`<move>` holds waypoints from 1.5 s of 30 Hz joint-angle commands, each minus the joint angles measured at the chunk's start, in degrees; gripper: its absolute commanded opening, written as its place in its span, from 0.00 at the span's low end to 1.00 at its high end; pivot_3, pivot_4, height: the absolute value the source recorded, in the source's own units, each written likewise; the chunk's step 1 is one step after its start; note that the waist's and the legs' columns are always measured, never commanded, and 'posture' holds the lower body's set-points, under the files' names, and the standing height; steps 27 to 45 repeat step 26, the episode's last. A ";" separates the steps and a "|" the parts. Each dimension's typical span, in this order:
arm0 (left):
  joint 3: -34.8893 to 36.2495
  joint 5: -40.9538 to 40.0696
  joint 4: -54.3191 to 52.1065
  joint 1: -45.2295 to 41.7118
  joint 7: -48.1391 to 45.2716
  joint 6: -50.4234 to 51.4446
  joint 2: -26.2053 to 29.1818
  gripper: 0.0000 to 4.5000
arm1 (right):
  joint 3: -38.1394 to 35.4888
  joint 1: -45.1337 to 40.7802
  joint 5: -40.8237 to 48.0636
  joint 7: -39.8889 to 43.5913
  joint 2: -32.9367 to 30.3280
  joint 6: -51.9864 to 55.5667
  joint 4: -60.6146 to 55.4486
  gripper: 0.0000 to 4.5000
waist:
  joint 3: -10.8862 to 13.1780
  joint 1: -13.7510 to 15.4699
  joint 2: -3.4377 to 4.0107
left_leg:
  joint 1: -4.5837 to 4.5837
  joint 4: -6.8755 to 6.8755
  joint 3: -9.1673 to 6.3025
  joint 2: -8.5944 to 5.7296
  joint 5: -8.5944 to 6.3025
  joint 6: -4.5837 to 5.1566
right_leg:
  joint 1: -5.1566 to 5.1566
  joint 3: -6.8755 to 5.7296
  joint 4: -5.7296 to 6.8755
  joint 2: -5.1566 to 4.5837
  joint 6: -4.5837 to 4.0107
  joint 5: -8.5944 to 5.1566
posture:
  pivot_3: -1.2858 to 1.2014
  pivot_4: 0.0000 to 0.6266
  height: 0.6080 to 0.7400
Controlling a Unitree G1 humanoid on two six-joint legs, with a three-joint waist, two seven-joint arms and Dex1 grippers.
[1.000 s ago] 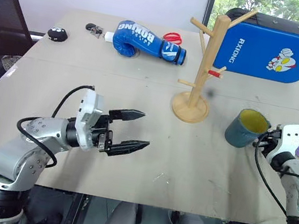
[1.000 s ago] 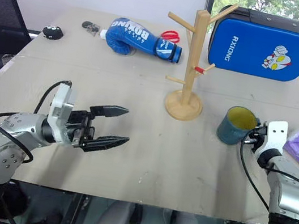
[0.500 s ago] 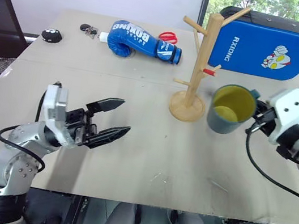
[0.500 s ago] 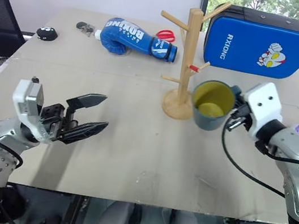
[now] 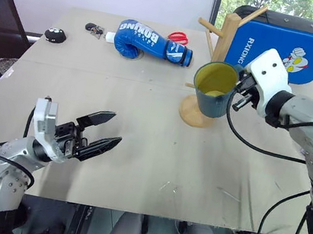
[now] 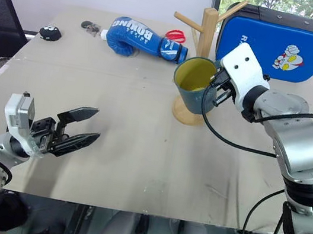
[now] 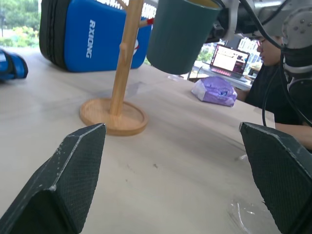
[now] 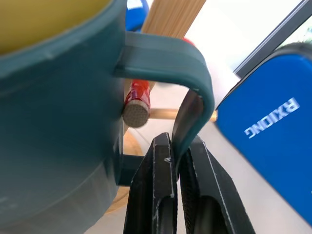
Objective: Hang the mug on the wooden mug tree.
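The teal-blue mug (image 5: 214, 89) with a yellow inside hangs in the air, upright, in front of the wooden mug tree (image 5: 230, 26) and hiding most of its post. My right gripper (image 5: 239, 92) is shut on the mug's loop handle (image 8: 195, 97), one finger (image 8: 155, 195) on each side of it. In the right wrist view a red-tipped peg (image 8: 136, 105) shows through the handle's loop, close to the mug wall. My left gripper (image 5: 115, 128) hovers open and holds nothing, low over the table's near left, well apart from the tree's round base (image 7: 113, 116).
A blue boxing glove (image 5: 151, 41) and red scissors (image 5: 180, 37) lie at the back of the table. A blue pad (image 5: 294, 47) stands behind the tree. A small black object (image 5: 56, 35) sits far left, and a purple pack (image 7: 214, 91) lies at the right. A person (image 7: 265, 73) sits beyond the table.
My right gripper has lifted the mug off the table and carried it up and left to the mug tree. My left gripper has drawn back towards the near left.
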 commanded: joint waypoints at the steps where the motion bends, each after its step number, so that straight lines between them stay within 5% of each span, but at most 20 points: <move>1: 2.16 -1.56 -4.28 1.32 1.45 -0.76 -0.33 1.00 | 2.58 -1.09 -3.01 1.45 -0.42 -3.89 3.86 0.30 | 0.00 -0.02 0.00 | 0.00 0.00 0.02 0.00 0.00 0.00 | 0.00 0.01 0.00 0.00 0.00 0.00 | 0.52 0.24 1.00; 6: 2.45 -3.31 -8.20 3.26 3.60 1.02 0.11 1.00 | -1.23 1.96 -2.52 2.87 -0.76 -6.27 1.74 0.86 | -0.01 0.14 -0.02 | -0.05 -0.01 0.03 0.00 0.00 0.00 | -0.06 0.02 0.00 -0.01 0.01 0.01 | 0.52 0.24 1.00; 13: 0.12 -1.36 -12.41 3.85 8.93 3.85 1.30 1.00 | -19.66 20.31 9.64 12.17 -3.54 -10.36 -13.36 0.86 | -0.01 0.35 -0.04 | -0.12 -0.02 -0.11 -0.02 -0.02 0.02 | -0.03 -0.05 -0.03 -0.01 0.23 0.12 | 0.52 0.24 1.00; 17: -0.75 2.58 -10.91 4.67 9.90 3.11 2.82 1.00 | -31.23 38.44 14.82 19.40 -5.54 -13.35 -18.45 0.86 | -0.05 0.47 -0.11 | 0.02 -0.02 -0.11 0.00 -0.02 0.03 | 0.08 -0.05 -0.01 0.04 0.19 0.09 | 0.52 0.24 1.00; 21: -0.18 5.83 -8.81 5.78 10.77 3.04 4.45 1.00 | -40.54 58.04 13.29 22.84 -3.62 -20.56 -18.82 0.86 | -0.05 0.69 -0.09 | 0.16 -0.02 -0.16 0.00 -0.02 0.02 | 0.24 -0.05 -0.02 0.09 0.04 -0.02 | 0.52 0.24 1.00; 24: -0.32 6.75 -7.52 5.45 10.55 2.84 4.78 1.00 | -41.27 65.19 12.41 22.95 -2.23 -24.53 -18.84 0.86 | -0.06 0.02 -0.12 | 0.29 0.01 -0.06 0.02 -0.02 0.03 | 0.30 0.04 -0.01 0.09 0.18 -0.10 | 0.52 0.24 1.00; 45: -1.08 7.53 -6.71 4.63 10.91 3.27 5.11 1.00 | -39.90 67.68 11.55 22.51 -1.34 -26.92 -18.52 0.86 | -0.07 -0.14 -0.14 | 0.49 0.07 0.07 0.11 -0.01 0.02 | 0.39 0.08 0.00 0.08 0.25 -0.13 | 0.52 0.24 1.00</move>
